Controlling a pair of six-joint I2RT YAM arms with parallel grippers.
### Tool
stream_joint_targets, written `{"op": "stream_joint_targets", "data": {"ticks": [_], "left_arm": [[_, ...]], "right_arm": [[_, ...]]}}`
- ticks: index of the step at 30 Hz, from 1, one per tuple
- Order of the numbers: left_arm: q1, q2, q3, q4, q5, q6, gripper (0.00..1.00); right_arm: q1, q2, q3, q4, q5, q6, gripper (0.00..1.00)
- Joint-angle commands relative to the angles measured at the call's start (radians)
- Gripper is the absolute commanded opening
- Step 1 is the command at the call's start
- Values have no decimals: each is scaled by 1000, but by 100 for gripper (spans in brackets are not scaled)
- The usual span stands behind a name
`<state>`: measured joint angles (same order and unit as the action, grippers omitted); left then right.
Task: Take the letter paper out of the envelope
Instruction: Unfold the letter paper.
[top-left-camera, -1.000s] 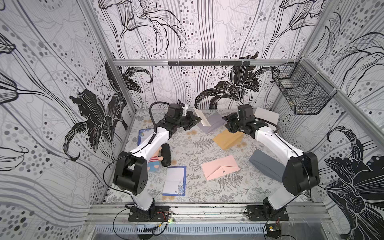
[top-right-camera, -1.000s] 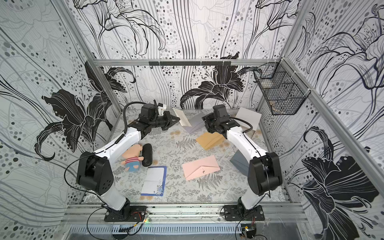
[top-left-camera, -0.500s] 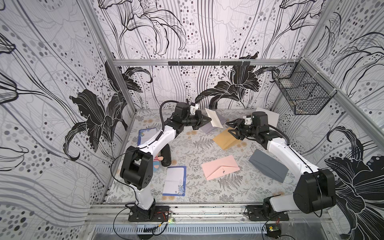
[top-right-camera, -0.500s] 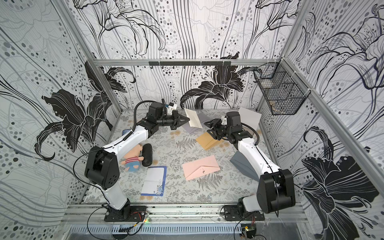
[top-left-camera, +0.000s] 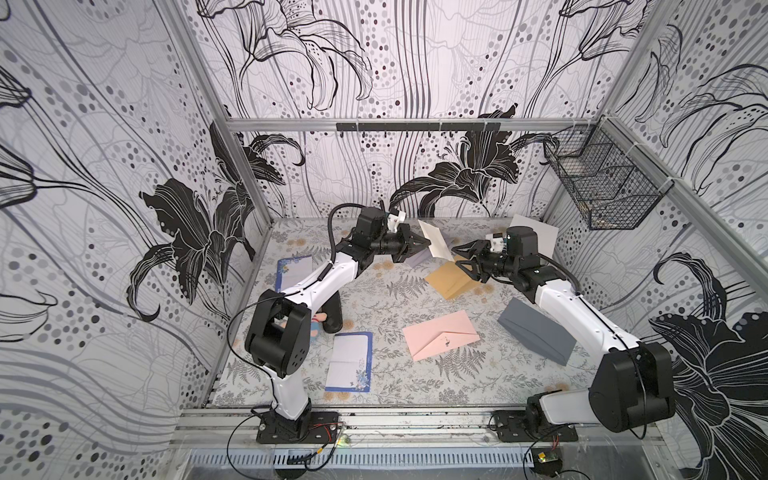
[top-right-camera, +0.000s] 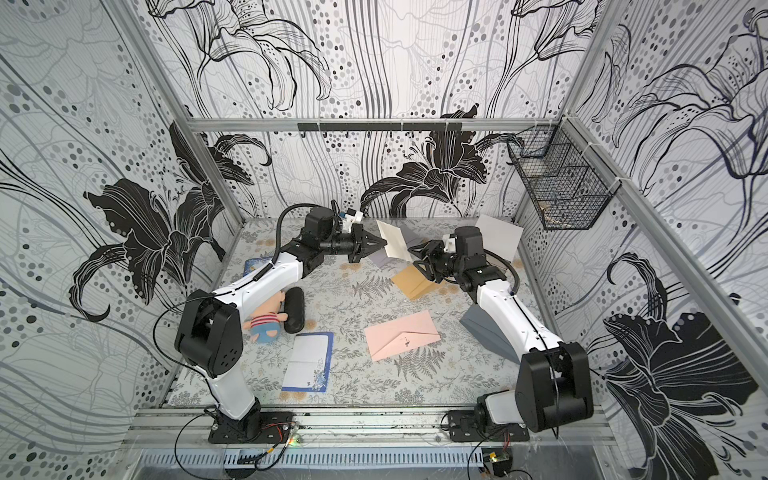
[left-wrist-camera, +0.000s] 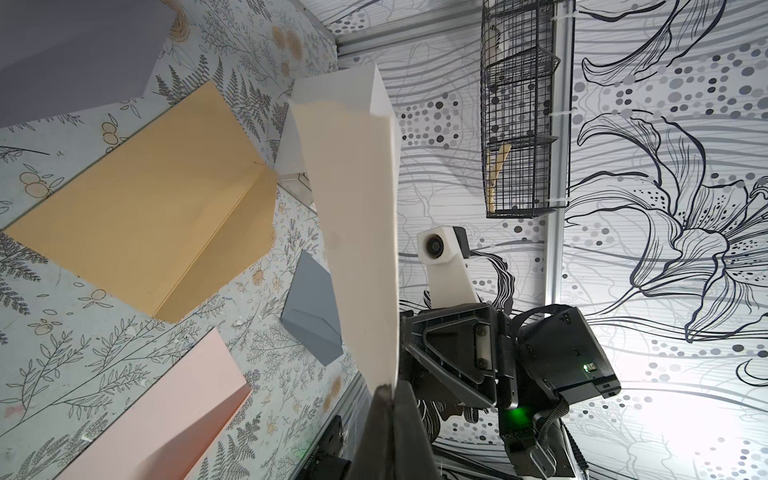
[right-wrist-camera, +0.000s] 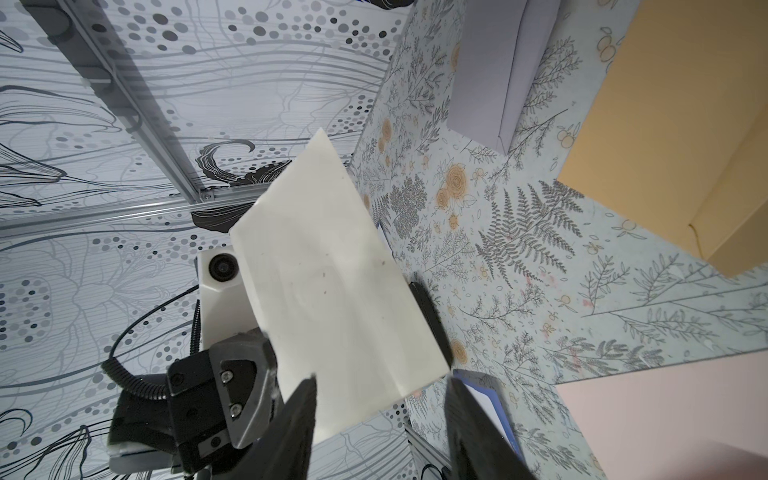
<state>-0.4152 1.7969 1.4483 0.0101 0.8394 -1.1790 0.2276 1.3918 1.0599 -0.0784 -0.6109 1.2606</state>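
Envelope (top-left-camera: 434, 245), seemingly cream, above fern-print table (top-left-camera: 374, 299), lily-patterned walls (top-left-camera: 374, 62) around

Walls (top-left-camera: 457, 83): white, with big black lilies and grey dots streaming everywhere!
Counter (top-left-camera: 374, 299): pale blue-grey, ferns and little orange blooms.
Pale envelope (top-left-camera: 434, 245): cream-white, plain.
Tan envelope (top-left-camera: 451, 282): solid mustard-tan.
Pink envelope (top-left-camera: 440, 340): soft salmon pink.
Grey envelope (top-left-camera: 536, 332): slate, plain.
Lilac envelope (left-wrist-camera: 75, 54): pale lavender-grey.
Letter sheet (top-left-camera: 348, 361): white, blue floral border.
Arms (top-left-camera: 320, 282): white shells, black joints.
Basket (top-left-camera: 602, 195): black wire.
Plush toy (top-right-camera: 266, 326): red-and-white stripes, blue below.
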Motion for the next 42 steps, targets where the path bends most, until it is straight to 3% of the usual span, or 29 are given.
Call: {"op": "stream_joint_targets", "data": {"ticks": [1, 28, 38, 42], "left_arm": [[-6, -7, 18, 45, -1, 2, 0], [-22, 13, 38, 41, -11, 1, 0], [-20, 13, 37, 42, -6, 3, 0], [-21, 8, 32, 37, -4, 7, 0]], "right_arm": [[-10, -13, -11, 24, -21, 9, 52], [-13, 30, -10, 29, -23, -2, 52], [-13, 18, -36, 23, -16, -2, 57], [-13, 18, -21, 23, -8, -1, 50]]}}
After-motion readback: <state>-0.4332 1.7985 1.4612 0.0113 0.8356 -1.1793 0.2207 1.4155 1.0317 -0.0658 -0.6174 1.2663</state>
